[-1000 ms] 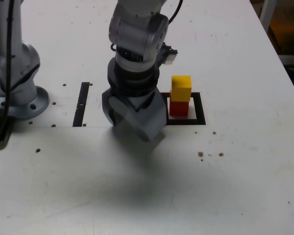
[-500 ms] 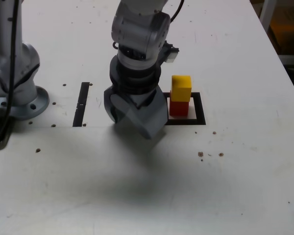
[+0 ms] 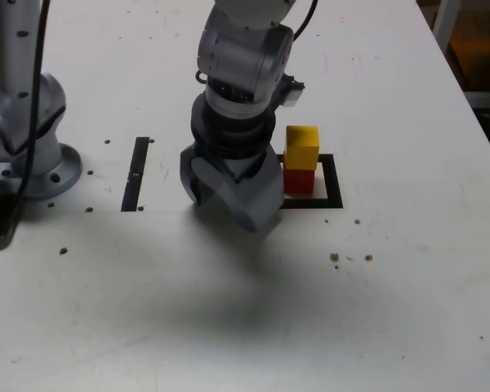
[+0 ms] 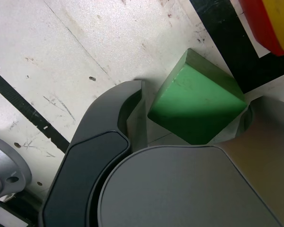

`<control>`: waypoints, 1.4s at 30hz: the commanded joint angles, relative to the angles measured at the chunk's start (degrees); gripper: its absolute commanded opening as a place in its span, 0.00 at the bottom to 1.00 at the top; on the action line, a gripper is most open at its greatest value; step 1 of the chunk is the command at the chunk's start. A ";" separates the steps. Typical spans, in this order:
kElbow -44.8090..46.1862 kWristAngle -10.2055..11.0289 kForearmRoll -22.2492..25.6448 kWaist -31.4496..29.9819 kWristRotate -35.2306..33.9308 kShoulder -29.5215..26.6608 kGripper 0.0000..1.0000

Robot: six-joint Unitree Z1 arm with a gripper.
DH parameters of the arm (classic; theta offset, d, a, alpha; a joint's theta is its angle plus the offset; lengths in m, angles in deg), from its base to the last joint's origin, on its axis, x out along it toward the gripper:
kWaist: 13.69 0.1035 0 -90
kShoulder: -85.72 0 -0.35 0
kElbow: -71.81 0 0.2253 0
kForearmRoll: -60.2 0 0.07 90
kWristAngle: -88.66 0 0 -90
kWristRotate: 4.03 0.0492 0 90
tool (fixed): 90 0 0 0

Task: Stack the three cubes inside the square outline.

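We see the gripper [image 4: 202, 92] with its jaws wide apart, low over the white tabletop [image 3: 188, 286]; the green cube [image 4: 199, 99] sits between them, with a gap showing to one jaw, while we cannot tell whether the other touches it; this cube lies outside the square outline [image 3: 333, 184], just beside its tape corner.

Beside the gripper, toward the exterior view's right, we find the yellow cube [image 3: 302, 147] on top of the red cube [image 3: 298, 181], both inside the outline; on the gripper's other side runs the straight black tape strip [image 3: 135, 175], and beyond it stands a grey base [image 3: 41, 171] on a round foot, with a black cable [image 3: 37, 98] hanging in front.

Under and in front of the gripper we see a soft shadow [image 3: 241, 286] across the tabletop; the surface is scuffed and dotted with small brown marks [image 3: 334, 257], and a thin seam crosses it; well apart from the gripper, past the table's edge at the exterior view's upper right, we make out a pale post [image 3: 447, 20] and a dim orange-brown shape [image 3: 478, 61] we cannot identify.
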 commanded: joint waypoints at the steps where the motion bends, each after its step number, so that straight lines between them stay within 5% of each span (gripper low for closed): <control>1: -0.29 0.09 0.13 0.15 0.12 0.24 0.78; 11: 0.71 -0.50 0.01 0.19 -0.07 0.41 0.53; 27: 2.61 -1.47 -0.16 0.20 -1.86 0.51 0.29; 35: 4.35 -1.52 1.00 0.22 -7.14 -1.58 0.26; 42: 1.73 -1.23 7.56 0.21 -12.71 -4.34 0.26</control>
